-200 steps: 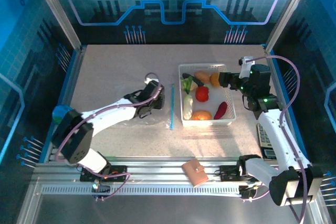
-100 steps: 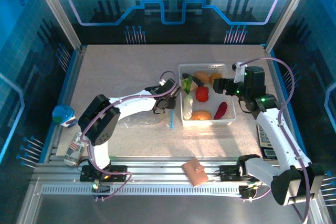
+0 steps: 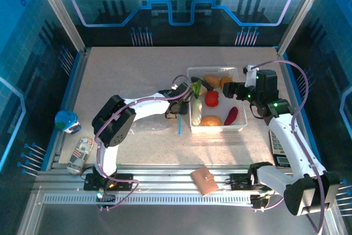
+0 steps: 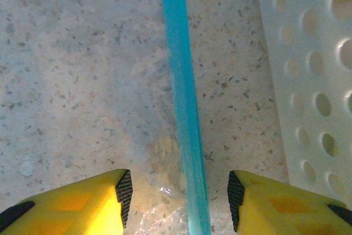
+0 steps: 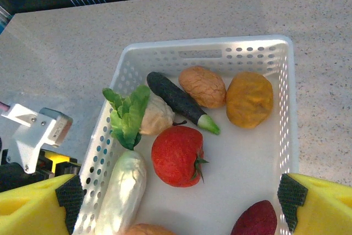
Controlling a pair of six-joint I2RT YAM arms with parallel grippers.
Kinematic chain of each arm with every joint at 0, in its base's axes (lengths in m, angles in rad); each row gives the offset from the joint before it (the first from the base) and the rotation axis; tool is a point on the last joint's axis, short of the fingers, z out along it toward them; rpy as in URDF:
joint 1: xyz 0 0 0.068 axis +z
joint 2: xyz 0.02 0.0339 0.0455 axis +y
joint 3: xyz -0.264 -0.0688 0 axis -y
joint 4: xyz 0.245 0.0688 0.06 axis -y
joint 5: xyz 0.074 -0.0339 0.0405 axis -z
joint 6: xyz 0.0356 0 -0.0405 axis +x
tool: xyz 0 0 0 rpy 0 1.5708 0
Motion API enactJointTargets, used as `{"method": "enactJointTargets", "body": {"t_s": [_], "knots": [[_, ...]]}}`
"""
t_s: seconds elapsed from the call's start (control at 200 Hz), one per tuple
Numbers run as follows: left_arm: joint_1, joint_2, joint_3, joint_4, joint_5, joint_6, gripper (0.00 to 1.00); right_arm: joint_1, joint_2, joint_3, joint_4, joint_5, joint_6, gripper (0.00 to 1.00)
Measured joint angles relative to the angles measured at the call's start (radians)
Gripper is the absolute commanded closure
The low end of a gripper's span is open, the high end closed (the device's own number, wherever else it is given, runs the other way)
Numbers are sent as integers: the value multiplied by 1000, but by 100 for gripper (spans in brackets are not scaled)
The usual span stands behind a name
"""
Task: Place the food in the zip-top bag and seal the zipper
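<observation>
The food lies in a white perforated basket [image 3: 217, 128]: a red tomato [image 5: 176, 155], a dark cucumber [image 5: 179, 101], a tan potato [image 5: 202, 86], an orange piece [image 5: 249, 99], a white vegetable [image 5: 124, 191], a leafy white one [image 5: 137, 116] and a dark red piece [image 5: 254, 218]. My right gripper [image 5: 179, 196] hangs open above the basket, holding nothing. The clear zip-top bag [image 3: 148, 126] lies flat left of the basket, barely visible. Its blue zipper [image 4: 184, 108] runs between the open fingers of my left gripper [image 4: 180, 193], with a gap on each side.
The basket wall [image 4: 308, 81] stands close to the right of the zipper. A brown wallet [image 3: 204, 180] rests on the front rail. A calculator [image 3: 280, 149] lies at the right edge. A blue-capped object [image 3: 66, 119] and a can [image 3: 78, 155] sit at the left.
My left gripper has moved right, from over the bag to the zipper beside the basket, and closed a little. The right gripper shifted left over the basket, then held still.
</observation>
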Motion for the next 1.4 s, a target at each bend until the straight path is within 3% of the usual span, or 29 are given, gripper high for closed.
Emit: {"method": "enactJointTargets", "body": {"t_s": [0.7,0.8,0.955,1.186,1.401], "knots": [[-1,40,36,-49,11,8,85,0,1,0,12,-3,0,6],[-1,39,36,-53,15,11,100,0,1,0,12,-3,0,6],[1,16,32,-56,20,26,100,0,1,0,12,-10,0,8],[27,-129,-16,-52,54,30,100,6,13,1,10,-80,16,26],[53,-275,-46,-45,105,30,100,134,69,1,14,-195,74,39]]}}
